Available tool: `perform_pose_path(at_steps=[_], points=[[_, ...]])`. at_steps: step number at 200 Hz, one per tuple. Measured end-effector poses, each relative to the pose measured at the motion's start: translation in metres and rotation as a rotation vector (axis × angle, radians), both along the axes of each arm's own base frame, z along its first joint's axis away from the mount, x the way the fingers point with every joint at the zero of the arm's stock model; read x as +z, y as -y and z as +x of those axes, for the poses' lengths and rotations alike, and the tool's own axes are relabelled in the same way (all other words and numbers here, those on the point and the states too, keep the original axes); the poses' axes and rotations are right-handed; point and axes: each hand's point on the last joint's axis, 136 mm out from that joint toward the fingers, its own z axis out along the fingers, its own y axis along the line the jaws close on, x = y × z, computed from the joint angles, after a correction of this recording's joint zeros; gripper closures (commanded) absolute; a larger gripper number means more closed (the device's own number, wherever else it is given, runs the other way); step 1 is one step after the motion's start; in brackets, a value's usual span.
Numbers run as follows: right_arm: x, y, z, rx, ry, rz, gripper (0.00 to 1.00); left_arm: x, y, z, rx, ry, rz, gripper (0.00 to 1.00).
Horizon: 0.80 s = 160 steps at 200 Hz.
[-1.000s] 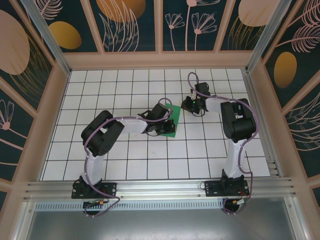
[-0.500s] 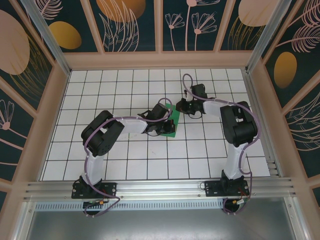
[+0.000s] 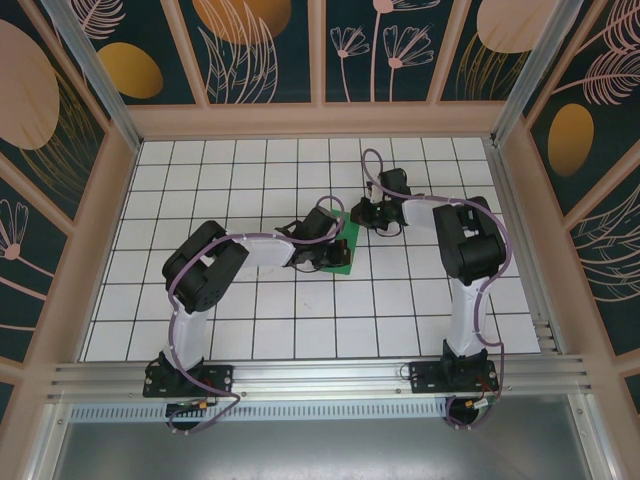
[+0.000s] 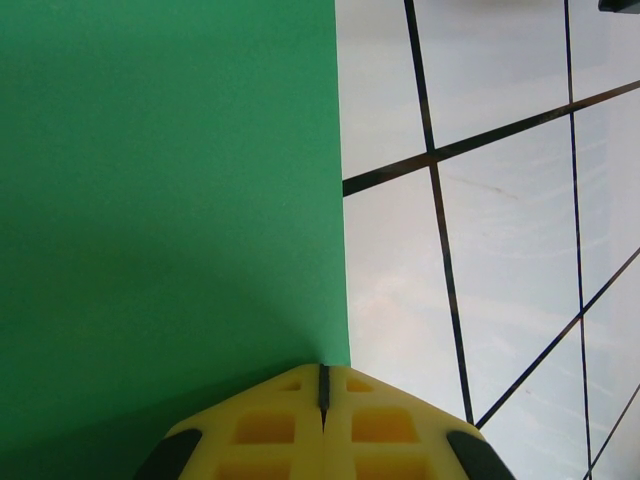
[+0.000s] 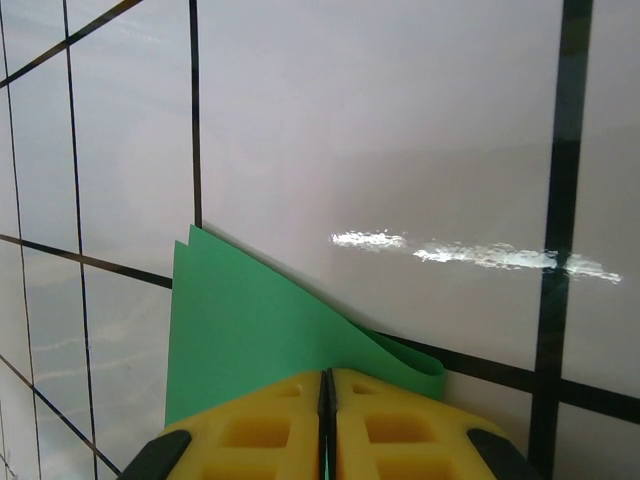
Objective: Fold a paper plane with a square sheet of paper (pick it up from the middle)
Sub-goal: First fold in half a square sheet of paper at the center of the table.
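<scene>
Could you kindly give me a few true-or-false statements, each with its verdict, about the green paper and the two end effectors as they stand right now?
1. The left end effector has its fingers shut together. True.
2. The square sheet of paper lies entirely flat. False: in the right wrist view part of it rises in a curled fold at the right end effector.
3. The right end effector is wide open. False: it is shut, with the green paper running under its fingertips.
4. The paper rests on a white table marked with black grid lines. True.
</scene>
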Motion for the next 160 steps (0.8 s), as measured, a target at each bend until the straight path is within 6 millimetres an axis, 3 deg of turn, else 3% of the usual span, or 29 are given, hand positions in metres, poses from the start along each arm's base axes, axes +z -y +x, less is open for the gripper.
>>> perform_pose_path(at_steps=[133,160], points=[[0.001,0.005,0.016,-0.032,-0.006,0.001,0.89,0.0,0.0,0.0,0.0,0.005,-0.005,0.94],[0.003,0.023,0.031,-0.082,0.025,-0.027,0.89,0.0,0.0,0.0,-0.002,0.009,-0.005,0.91]])
